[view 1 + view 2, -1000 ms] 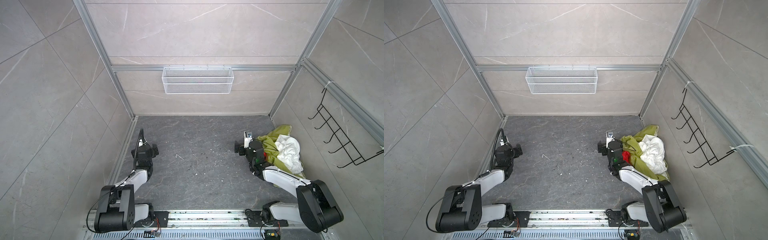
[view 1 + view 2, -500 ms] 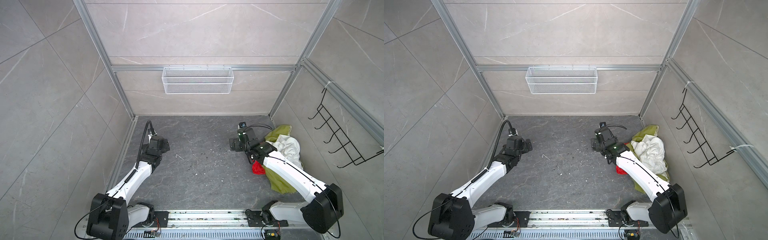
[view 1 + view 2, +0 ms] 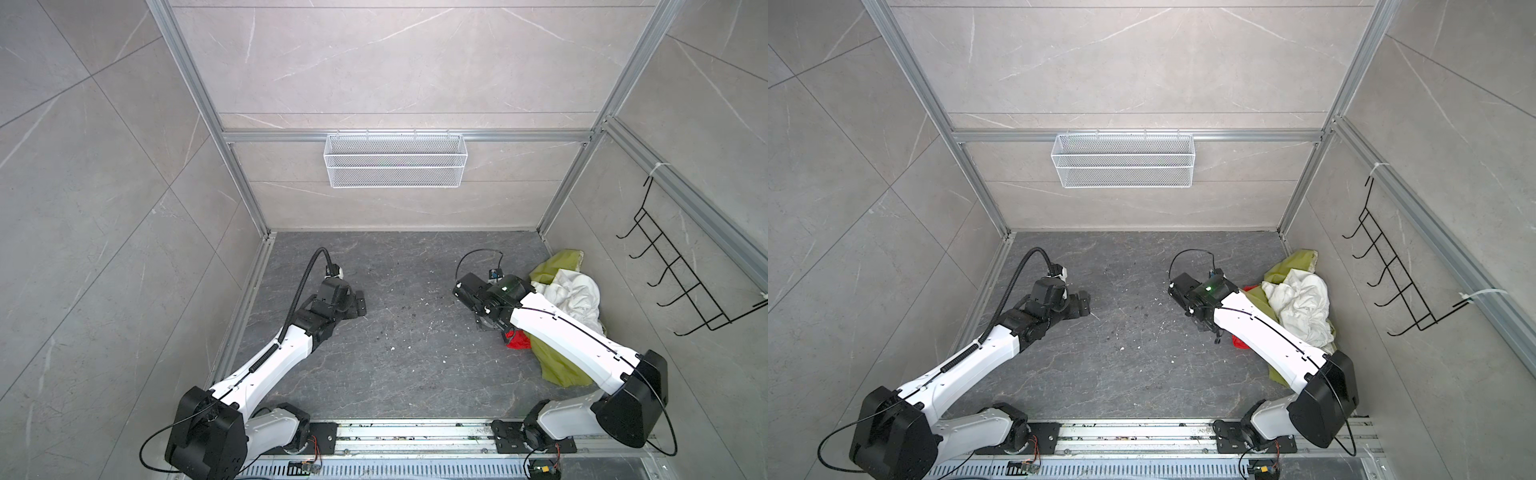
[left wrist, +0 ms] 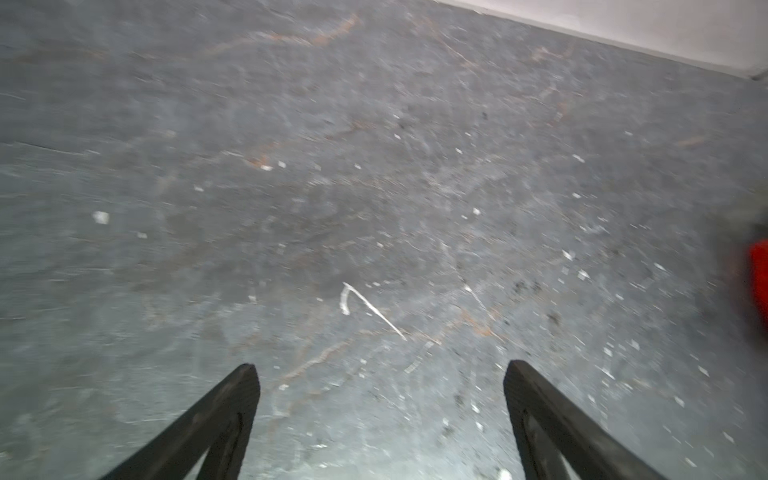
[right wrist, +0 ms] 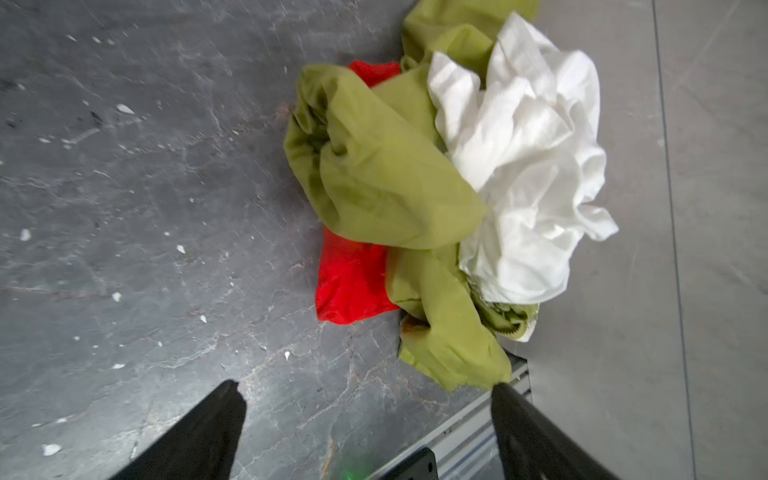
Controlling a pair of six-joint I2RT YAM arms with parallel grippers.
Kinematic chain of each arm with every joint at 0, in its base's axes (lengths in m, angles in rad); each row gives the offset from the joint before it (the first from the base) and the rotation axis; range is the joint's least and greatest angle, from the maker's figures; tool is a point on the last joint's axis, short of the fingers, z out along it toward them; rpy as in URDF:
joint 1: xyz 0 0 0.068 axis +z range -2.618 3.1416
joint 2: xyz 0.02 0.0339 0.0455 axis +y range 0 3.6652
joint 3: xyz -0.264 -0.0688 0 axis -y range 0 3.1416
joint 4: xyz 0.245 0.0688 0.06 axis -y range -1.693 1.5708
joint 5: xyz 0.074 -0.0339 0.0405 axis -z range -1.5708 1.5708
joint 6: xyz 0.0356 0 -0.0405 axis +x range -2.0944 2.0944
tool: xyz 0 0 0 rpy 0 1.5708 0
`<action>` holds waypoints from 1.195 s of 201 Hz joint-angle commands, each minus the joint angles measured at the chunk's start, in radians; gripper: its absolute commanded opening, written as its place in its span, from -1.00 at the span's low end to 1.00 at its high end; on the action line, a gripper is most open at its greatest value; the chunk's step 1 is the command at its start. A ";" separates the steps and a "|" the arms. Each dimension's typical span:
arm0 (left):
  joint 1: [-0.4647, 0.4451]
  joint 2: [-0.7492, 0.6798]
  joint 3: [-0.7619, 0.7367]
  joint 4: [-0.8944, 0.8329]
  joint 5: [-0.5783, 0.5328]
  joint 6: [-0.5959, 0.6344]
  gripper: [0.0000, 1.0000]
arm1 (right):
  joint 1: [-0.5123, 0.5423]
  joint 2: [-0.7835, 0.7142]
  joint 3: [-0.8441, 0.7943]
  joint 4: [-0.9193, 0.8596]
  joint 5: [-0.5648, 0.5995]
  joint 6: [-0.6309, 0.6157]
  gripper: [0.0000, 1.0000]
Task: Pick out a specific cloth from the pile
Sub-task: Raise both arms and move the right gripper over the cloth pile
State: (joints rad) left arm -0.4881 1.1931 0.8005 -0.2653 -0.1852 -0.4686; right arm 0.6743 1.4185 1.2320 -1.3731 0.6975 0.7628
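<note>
Right wrist view: right end effector (image 5: pixel 365 390), still over the floor, stands open and empty short of the pile (image 5: pixel 374 178), whose part-exposed red cloth (image 5: pixel 349 282) awaits grasping.

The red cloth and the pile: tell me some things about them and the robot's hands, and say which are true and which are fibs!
1. The red cloth is partly tucked under the olive-green cloth. True.
2. The right gripper is holding the red cloth. False: its jaws stand open and grip nothing.
3. The white cloth is buried under the red cloth. False: it lies on top, against the olive-green cloth.
4. The left gripper is open above bare floor. True.
</note>
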 commanded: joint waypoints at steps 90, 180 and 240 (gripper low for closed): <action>-0.013 0.039 0.002 0.015 0.087 -0.071 0.87 | 0.013 0.073 -0.245 0.326 0.112 0.110 0.50; -0.027 0.066 0.000 0.030 0.084 -0.076 0.87 | -0.076 0.148 -0.231 0.337 0.131 0.241 0.42; -0.030 0.075 0.004 0.036 0.084 -0.076 0.87 | -0.093 0.171 -0.273 0.370 0.158 0.342 0.25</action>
State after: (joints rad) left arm -0.5110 1.2556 0.8001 -0.2569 -0.1093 -0.5282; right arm 0.5869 1.5658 0.9752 -1.0126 0.8162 1.0245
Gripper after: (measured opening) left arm 0.935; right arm 0.648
